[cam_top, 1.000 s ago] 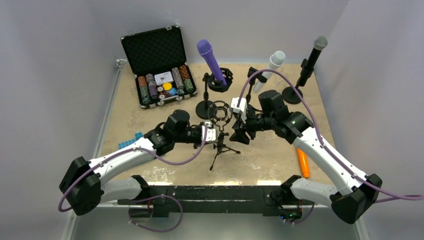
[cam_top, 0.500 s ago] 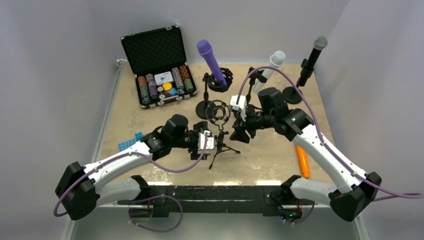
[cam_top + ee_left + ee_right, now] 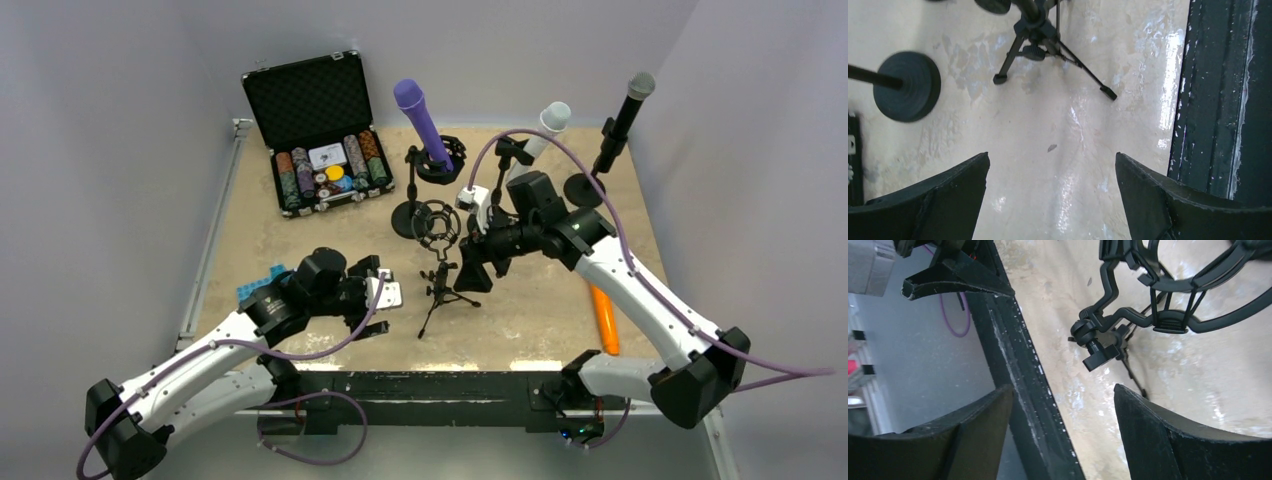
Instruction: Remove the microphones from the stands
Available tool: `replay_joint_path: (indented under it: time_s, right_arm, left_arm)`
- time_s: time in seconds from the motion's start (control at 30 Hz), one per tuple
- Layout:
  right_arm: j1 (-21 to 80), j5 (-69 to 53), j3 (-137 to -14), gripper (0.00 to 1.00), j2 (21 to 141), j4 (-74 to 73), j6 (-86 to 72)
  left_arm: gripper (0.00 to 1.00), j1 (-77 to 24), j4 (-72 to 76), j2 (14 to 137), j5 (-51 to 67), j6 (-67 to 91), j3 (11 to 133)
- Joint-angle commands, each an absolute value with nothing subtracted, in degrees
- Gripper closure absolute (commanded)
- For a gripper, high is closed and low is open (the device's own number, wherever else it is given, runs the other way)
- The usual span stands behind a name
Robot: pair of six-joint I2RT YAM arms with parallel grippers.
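A small black tripod stand (image 3: pixel 440 288) (image 3: pixel 1035 37) sits mid-table, and the shock-mount ring (image 3: pixel 438 222) (image 3: pixel 1173 320) on top of it holds nothing. An orange microphone (image 3: pixel 604 320) lies flat on the table at the right, beside the right arm. My left gripper (image 3: pixel 390 298) (image 3: pixel 1052 157) hangs open and empty to the left of the tripod, clear of it. My right gripper (image 3: pixel 480 272) (image 3: pixel 1063 389) is open and empty just right of the shock mount, touching nothing.
At the back stand a purple microphone (image 3: pixel 420 120), a white microphone (image 3: pixel 540 130) and a black microphone (image 3: pixel 622 115), each on its own stand. A round stand base (image 3: pixel 908 92) lies behind the tripod. An open poker-chip case (image 3: pixel 318 150) is back left. Blue pieces (image 3: pixel 260 282) lie at the left.
My left gripper has opened from shut and drawn back left, away from the tripod stand. My right gripper has opened wider beside the shock mount.
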State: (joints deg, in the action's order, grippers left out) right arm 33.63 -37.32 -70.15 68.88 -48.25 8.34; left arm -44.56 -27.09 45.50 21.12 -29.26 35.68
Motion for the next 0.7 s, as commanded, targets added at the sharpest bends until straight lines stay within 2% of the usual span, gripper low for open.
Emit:
replay_joint_path:
  time_s: [0.0, 0.23, 0.4, 0.5, 0.67]
  right_arm:
    - [33.39, -41.70, -67.80, 0.21, 71.47, -41.17, -3.04]
    - [33.72, -42.86, -67.23, 0.12, 74.44, -34.36, -7.09]
    - [35.42, -37.25, -67.51, 0.14, 77.61, -32.94, -9.80]
    - [36.17, -34.66, -67.67, 0.23, 79.19, -33.50, -10.53]
    - [36.30, -33.45, -66.99, 0.51, 78.97, -34.04, -8.73]
  left_arm:
    - [0.00, -43.35, -30.86, 44.69, 17.82, -25.55, 36.93]
    - [0.00, -42.69, -31.16, 44.04, 15.83, -28.01, 36.26]
    - [0.00, -42.31, -31.16, 44.70, 15.91, -28.21, 36.99]
    - [0.00, -42.28, -30.43, 45.05, 16.36, -28.21, 36.82]
    - [0.00, -42.28, -27.72, 45.52, 17.34, -27.87, 35.11]
